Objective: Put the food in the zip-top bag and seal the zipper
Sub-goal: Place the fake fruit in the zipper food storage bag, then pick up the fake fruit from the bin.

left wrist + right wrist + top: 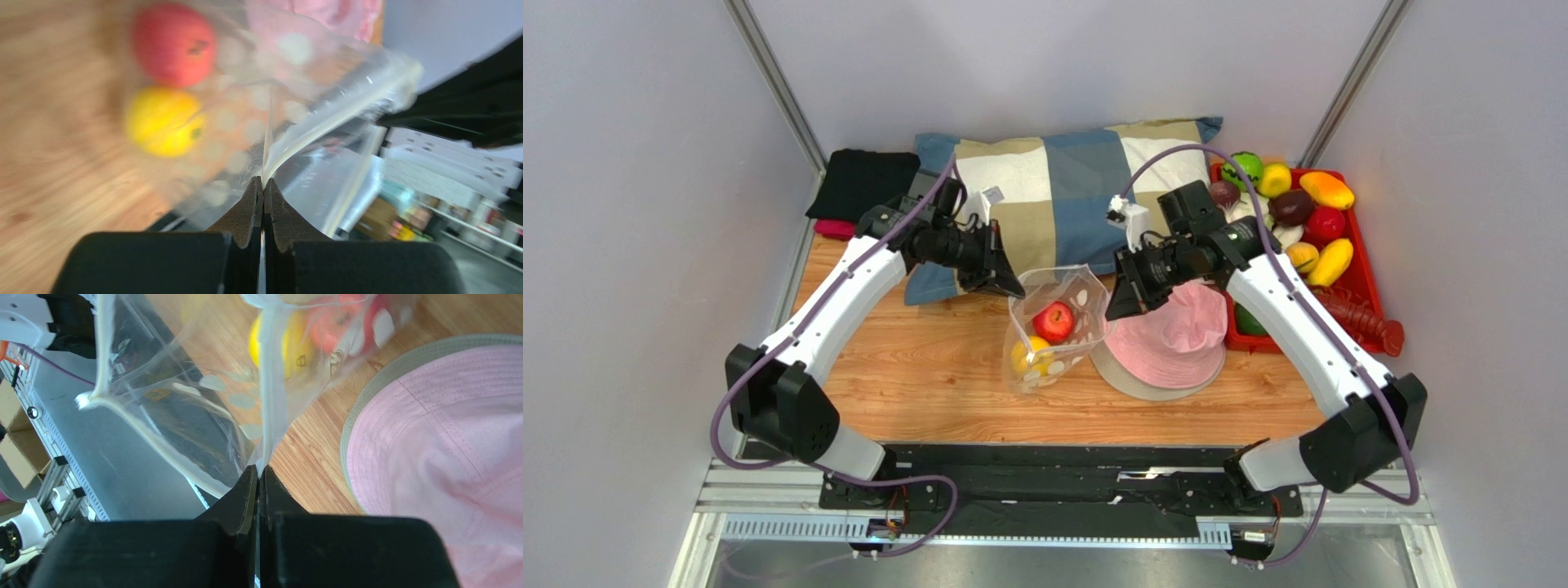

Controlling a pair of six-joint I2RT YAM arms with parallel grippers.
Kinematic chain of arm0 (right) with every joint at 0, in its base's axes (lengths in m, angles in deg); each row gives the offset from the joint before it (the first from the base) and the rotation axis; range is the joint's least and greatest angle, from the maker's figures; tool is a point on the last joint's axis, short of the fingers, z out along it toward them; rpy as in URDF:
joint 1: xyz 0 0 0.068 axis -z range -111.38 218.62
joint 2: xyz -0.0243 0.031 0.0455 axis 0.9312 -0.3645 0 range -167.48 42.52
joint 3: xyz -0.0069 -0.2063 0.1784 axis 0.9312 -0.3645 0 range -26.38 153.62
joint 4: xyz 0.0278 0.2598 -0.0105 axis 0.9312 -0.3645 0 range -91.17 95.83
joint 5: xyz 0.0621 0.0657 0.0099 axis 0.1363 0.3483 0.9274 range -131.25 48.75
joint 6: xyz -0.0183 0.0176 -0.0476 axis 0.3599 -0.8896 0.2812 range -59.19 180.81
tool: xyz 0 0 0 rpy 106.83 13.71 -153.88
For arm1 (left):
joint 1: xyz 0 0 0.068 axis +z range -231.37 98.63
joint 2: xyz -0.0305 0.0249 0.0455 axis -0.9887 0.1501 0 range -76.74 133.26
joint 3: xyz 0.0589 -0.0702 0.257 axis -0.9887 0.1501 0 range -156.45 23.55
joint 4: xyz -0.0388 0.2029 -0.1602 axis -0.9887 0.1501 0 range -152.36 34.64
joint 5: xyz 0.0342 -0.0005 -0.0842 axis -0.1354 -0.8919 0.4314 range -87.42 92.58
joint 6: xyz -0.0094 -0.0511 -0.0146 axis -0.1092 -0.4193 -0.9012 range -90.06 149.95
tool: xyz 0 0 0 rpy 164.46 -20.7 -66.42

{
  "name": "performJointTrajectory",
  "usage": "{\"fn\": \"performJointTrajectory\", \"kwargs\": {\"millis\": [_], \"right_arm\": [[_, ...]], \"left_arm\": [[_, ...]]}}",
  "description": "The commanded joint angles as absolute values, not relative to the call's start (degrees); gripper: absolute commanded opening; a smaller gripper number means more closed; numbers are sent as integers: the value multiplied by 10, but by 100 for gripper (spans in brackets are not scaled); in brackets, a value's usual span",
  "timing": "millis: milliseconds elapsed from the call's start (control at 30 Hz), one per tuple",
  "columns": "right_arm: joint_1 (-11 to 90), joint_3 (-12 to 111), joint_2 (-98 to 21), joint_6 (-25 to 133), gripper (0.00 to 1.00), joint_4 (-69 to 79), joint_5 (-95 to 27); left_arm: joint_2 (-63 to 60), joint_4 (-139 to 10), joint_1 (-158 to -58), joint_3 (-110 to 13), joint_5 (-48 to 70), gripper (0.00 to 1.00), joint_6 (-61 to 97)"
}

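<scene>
**Inspector:** Which items are hidden, cropped or unclear?

**Technician:** In the top view both sets of jaw tips can be seen. The zipper [270, 386] cannot be told from the clear film there. The left wrist view is blurred, so the red fruit [174, 44] and the yellow fruit [162, 121] show only as soft blobs. The right wrist view crops the same two fruits at its 12 o'clock edge. It also crops the pink hat [442, 459] at its 3 and 6 o'clock edges. The right arm crosses the red tray [1367, 263], so the loose food [1324, 227] in it cannot be counted.

**Inspector:** What is the state of the jaws?

**Technician:** The left jaws are clenched, tips pressed together with no gap. They pinch the rim of the zip-top bag [294, 122] where a zipper strip runs off toward 2 o'clock. The right jaws are clenched the same way. They nip the rim at the foot of a strip rising toward 12 o'clock.

**Inspector:** Where is the bag?

**Technician:** It is at the centre of the counter [928, 368]. The left jaws hold its 10 o'clock corner and the right jaws its 2 o'clock corner. Both wrist views show the two lips of the mouth standing apart. The red fruit lies inside, with the yellow fruit at its 7 o'clock. The hat lies just beside the bag at 3 o'clock. The tray is at 2 o'clock and the checked pillow [1063, 184] at 12 o'clock.
</scene>
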State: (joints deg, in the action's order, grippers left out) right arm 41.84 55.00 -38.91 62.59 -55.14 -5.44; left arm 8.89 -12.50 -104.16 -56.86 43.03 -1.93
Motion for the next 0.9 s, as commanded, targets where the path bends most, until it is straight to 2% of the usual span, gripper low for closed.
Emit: {"fn": "performJointTrajectory", "kwargs": {"millis": [0, 167, 367, 467, 500, 600, 767, 867], "right_arm": [[421, 577, -352, 651, 0, -589, -51], [424, 566, -403, 681, 0, -592, -76], [450, 611, -435, 697, 0, -607, -84], [472, 655, -437, 712, 25, -623, -80], [487, 667, -435, 717, 46, -624, -80], [529, 704, -430, 722, 77, -626, -74], [617, 761, -441, 756, 80, -646, -78], [673, 778, -462, 779, 76, -644, -116]], "left_arm": [[60, -37, -1041, -639, 268, 0, 80], [95, -29, -1048, -652, 270, 0, 96], [126, -43, -1061, -657, 292, 0, 78], [129, -60, -1061, -662, 296, 0, 72], [129, -62, -1061, -664, 299, 0, 70], [135, -66, -1062, -665, 311, 0, 61], [134, -72, -1061, -656, 319, 0, 59], [133, -74, -1061, -654, 322, 0, 58]]}}
